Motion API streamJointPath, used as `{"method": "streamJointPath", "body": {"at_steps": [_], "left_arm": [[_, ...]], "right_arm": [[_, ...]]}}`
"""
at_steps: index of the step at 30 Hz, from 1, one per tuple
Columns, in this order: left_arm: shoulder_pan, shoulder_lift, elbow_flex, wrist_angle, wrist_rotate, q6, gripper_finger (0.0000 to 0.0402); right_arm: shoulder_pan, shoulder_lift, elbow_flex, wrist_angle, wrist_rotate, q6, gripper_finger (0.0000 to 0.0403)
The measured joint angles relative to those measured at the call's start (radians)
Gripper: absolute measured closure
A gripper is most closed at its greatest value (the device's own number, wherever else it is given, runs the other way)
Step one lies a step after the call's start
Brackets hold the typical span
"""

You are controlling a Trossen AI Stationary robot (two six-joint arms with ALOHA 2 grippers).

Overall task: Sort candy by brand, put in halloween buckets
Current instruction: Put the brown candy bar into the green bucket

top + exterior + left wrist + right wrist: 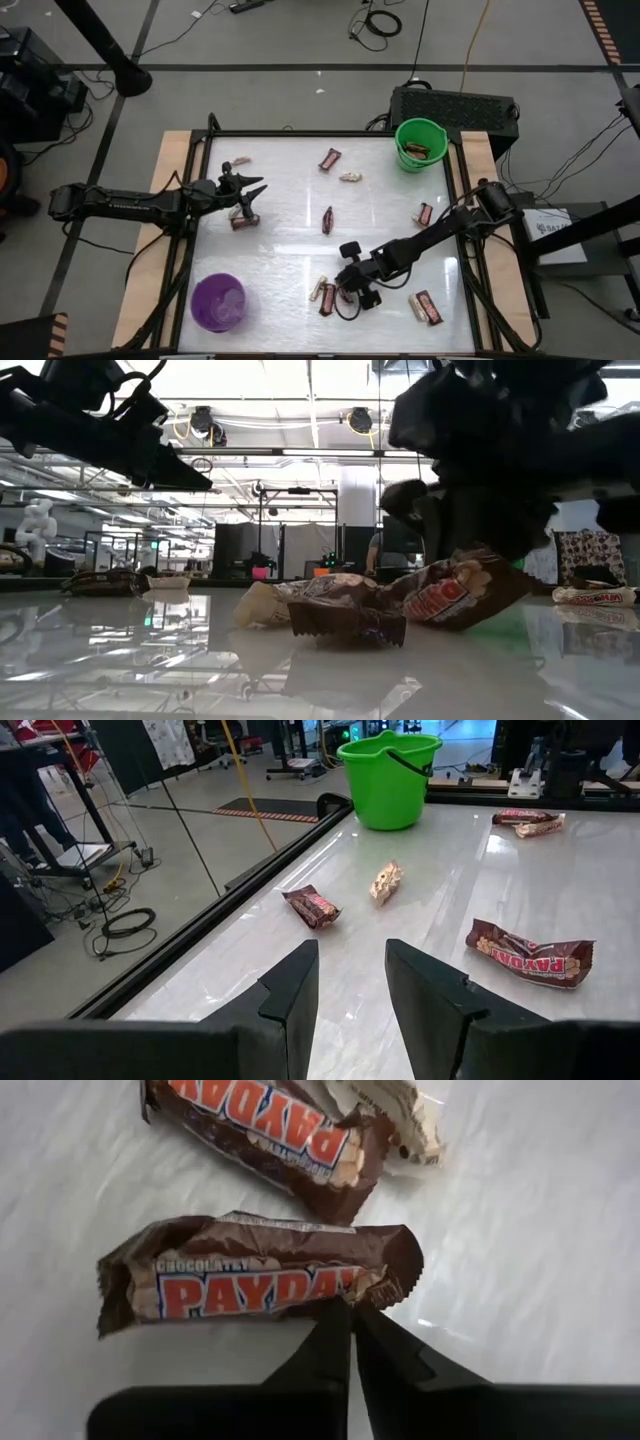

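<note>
Wrapped candy bars lie scattered on the white table. My right gripper point(348, 287) point(352, 1308) is shut near the table's near edge, at a dark red-brown PayDay bar point(260, 1280) point(455, 595). A second brown bar point(270, 1130) and a pale wrapper point(395, 1110) lie right beside it, to its left. My left gripper point(250, 190) point(350, 975) is open and hovers over the left part of the table, above a bar point(243, 220). The green bucket point(420, 143) point(390, 780) stands at the far right corner with candy inside. The purple bucket point(218, 302) stands at the near left. My right gripper pinches the brown PayDay bar by the long edge of its wrapper point(345, 1292), near one end, between its two fingertips, coming slanting from above. In the low view the bar sits tilted, one end raised under the gripper and the other end point(400, 605) down by the neighbouring bars.
Loose bars lie at the table's far side point(331, 159) point(350, 177), in the middle point(328, 219), at the right point(425, 213) and at the near right point(427, 307). A black frame point(300, 133) rims the table. The table's middle has free room.
</note>
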Motion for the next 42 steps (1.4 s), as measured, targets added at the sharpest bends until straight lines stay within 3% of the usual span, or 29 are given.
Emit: {"method": "streamJointPath", "body": {"at_steps": [13, 21, 25, 33, 42], "left_arm": [[0.000, 0.000, 0.000, 0.000, 0.000, 0.000, 0.0274], [0.000, 0.000, 0.000, 0.000, 0.000, 0.000, 0.0274], [0.000, 0.000, 0.000, 0.000, 0.000, 0.000, 0.0274], [0.000, 0.000, 0.000, 0.001, 0.000, 0.000, 0.0274], [0.000, 0.000, 0.000, -0.001, 0.000, 0.008, 0.0274]], "right_arm": [[-0.014, -0.006, 0.366, -0.612, 0.107, -0.003, 0.0402], [-0.021, -0.007, 0.422, -0.842, 0.164, 0.059, 0.0403], [-0.052, -0.008, 0.422, -0.997, 0.258, 0.101, 0.0403], [-0.288, -0.081, 0.422, -1.102, 0.372, 0.029, 0.0403], [-0.644, -0.312, 0.422, -1.209, 0.555, -0.021, 0.0402]]}}
